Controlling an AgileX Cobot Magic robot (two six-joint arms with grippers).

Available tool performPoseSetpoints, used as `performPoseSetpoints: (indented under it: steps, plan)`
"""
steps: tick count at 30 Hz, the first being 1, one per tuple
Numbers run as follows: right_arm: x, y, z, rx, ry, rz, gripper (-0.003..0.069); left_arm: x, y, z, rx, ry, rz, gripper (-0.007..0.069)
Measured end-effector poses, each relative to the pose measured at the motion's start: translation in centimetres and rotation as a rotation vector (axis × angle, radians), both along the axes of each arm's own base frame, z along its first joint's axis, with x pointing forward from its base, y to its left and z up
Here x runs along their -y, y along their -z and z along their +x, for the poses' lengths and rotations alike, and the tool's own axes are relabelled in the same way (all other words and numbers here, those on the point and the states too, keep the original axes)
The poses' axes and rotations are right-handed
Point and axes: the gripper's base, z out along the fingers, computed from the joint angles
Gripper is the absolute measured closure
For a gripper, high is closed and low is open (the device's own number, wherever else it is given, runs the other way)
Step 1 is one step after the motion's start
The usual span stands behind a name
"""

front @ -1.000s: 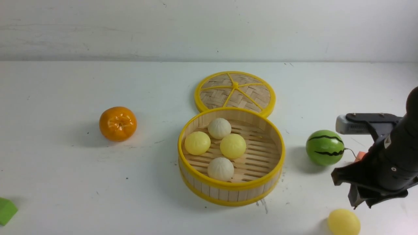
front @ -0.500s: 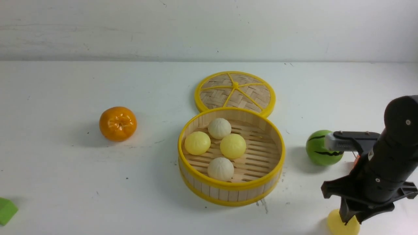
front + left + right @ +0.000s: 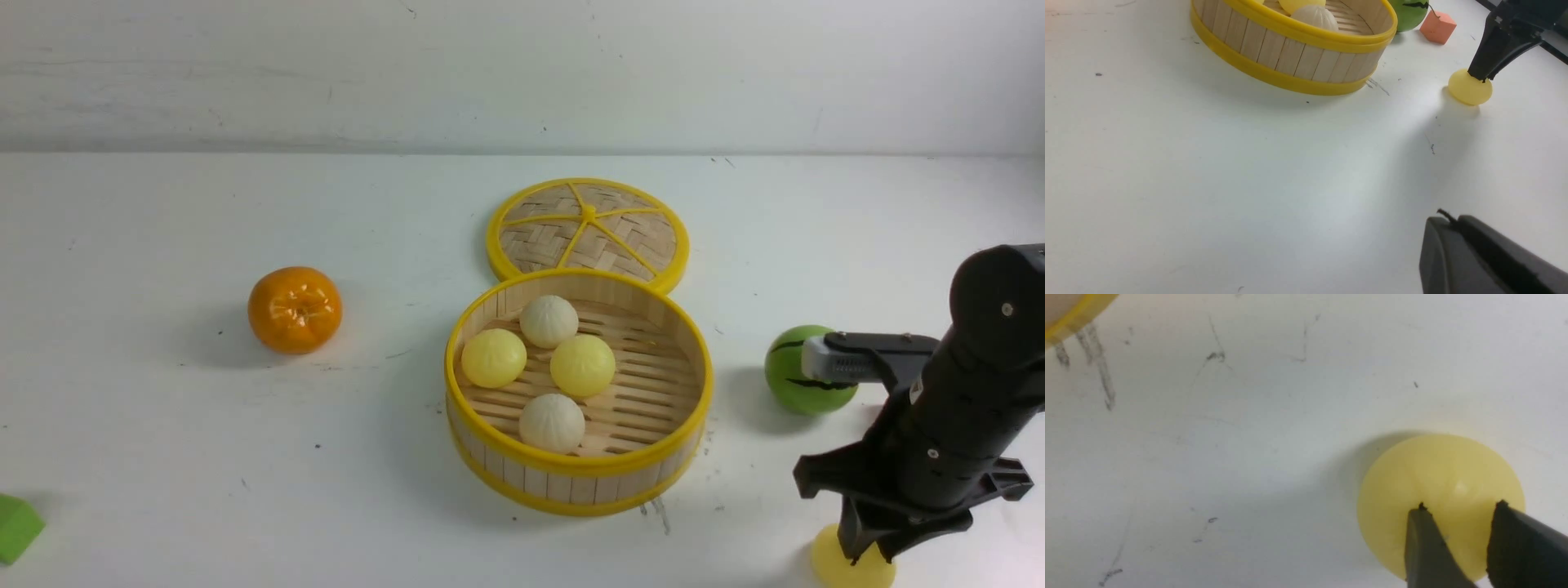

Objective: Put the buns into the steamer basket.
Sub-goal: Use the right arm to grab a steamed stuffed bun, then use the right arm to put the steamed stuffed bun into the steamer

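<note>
The steamer basket [image 3: 571, 467] stands mid-table with several buns in it: two cream pleated ones [image 3: 549, 320] [image 3: 552, 423] and two pale yellow ones [image 3: 493, 358] [image 3: 582, 365]. One more pale yellow bun [image 3: 826, 560] lies on the table at the front right, also seen as the bun [image 3: 1437, 473] in the right wrist view. My right gripper [image 3: 867, 557] points straight down at it, open, fingertips [image 3: 1423, 522] at the bun's top with yellow showing in the gap. My left gripper [image 3: 1447, 222] is shut and empty, low over bare table near the basket [image 3: 1290, 61].
An orange [image 3: 295, 309] sits left of the basket. The woven lid [image 3: 588, 229] lies flat behind it. A green watermelon ball [image 3: 796, 380] and a small orange-red cube [image 3: 1437, 27] are behind my right arm. A green block [image 3: 15, 527] is at the front left edge.
My right gripper has come down and a little leftward, from beside the watermelon ball to the top of the loose yellow bun. The buns in the basket have not moved.
</note>
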Motion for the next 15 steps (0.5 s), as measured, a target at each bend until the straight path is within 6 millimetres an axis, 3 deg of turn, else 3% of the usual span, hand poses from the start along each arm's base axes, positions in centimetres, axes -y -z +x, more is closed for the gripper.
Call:
performPoseSetpoints:
  steps: [5, 11, 15]
  plan:
    - [0.0, 0.3, 0.1, -0.007, -0.010, -0.006, 0.0485, 0.0, 0.0, 0.0, 0.000, 0.000, 0.000, 0.0606]
    - [0.1, 0.2, 0.0, -0.007, -0.058, -0.021, 0.0652, 0.0, 0.0, 0.0, 0.000, 0.000, 0.000, 0.0604]
    - [0.3, -1.0, -0.2, 0.016, -0.076, -0.029, 0.0665, 0.0, 0.0, 0.0, 0.000, 0.000, 0.000, 0.0603]
